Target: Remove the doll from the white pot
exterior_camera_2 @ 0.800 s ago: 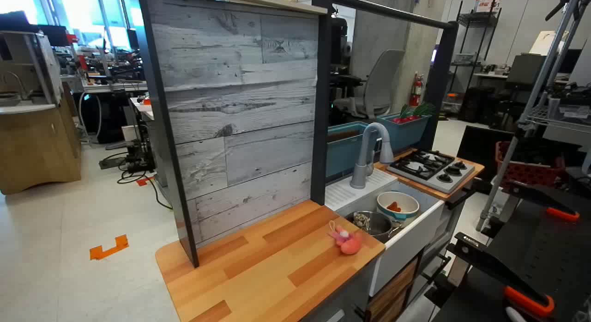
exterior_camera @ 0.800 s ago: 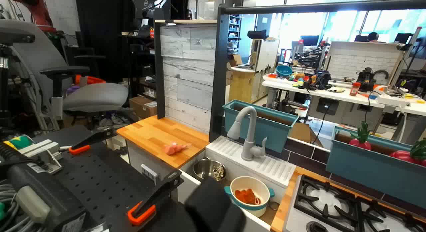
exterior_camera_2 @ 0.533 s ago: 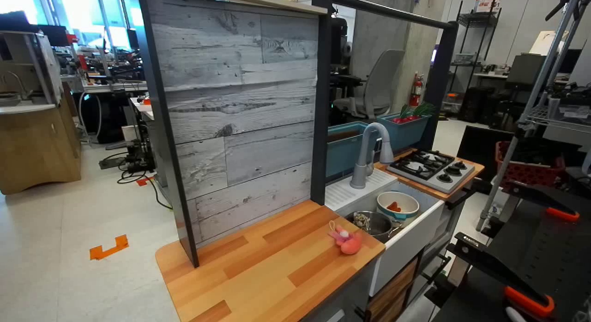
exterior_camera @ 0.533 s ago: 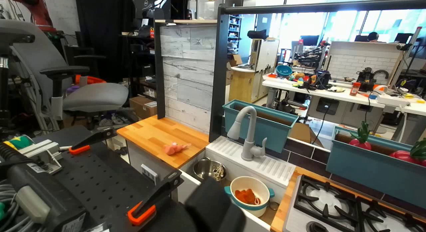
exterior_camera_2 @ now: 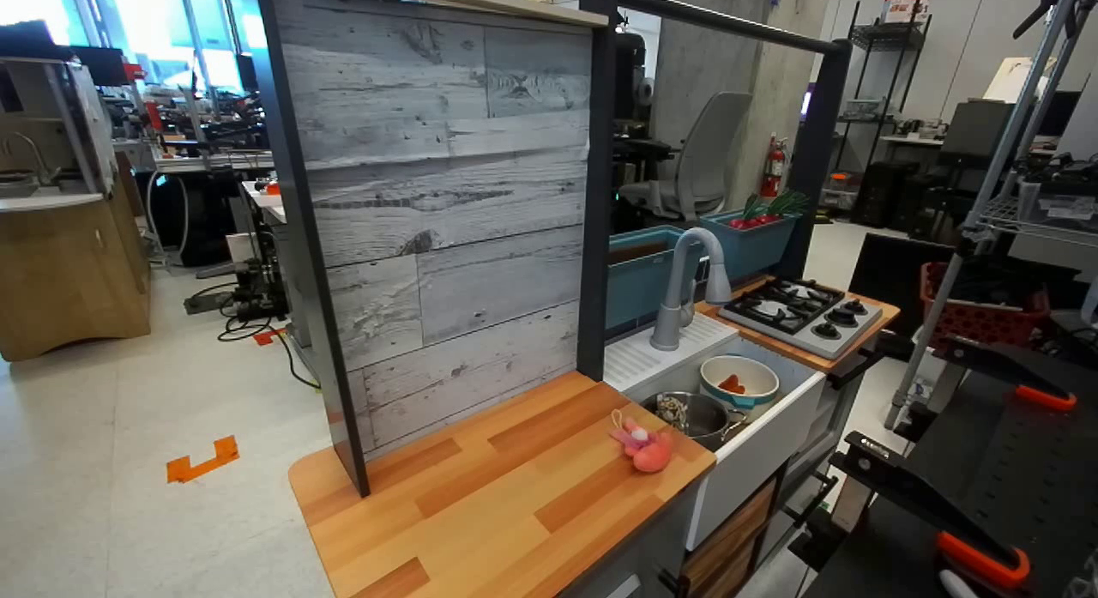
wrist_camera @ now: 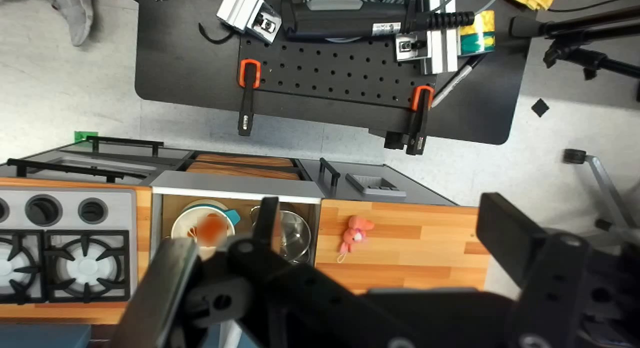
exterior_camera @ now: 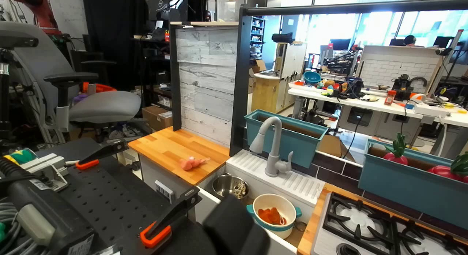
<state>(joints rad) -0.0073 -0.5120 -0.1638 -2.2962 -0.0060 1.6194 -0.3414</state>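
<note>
Wrist view: from above, steeply down on wooden counter [wrist_camera: 425, 235]; both exterior views: slanting down, sharing sink [exterior_camera_2: 757, 459].

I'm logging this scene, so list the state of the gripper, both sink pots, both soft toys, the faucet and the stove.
gripper: open, holding nothing
white pot: upright in the sink, uncovered
doll: lying in the white pot
metal pot: upright in the sink, uncovered, pale contents inside
pink toy: lying on the wooden counter
faucet: pointing down, no water seen
stove: no flame seen
</note>
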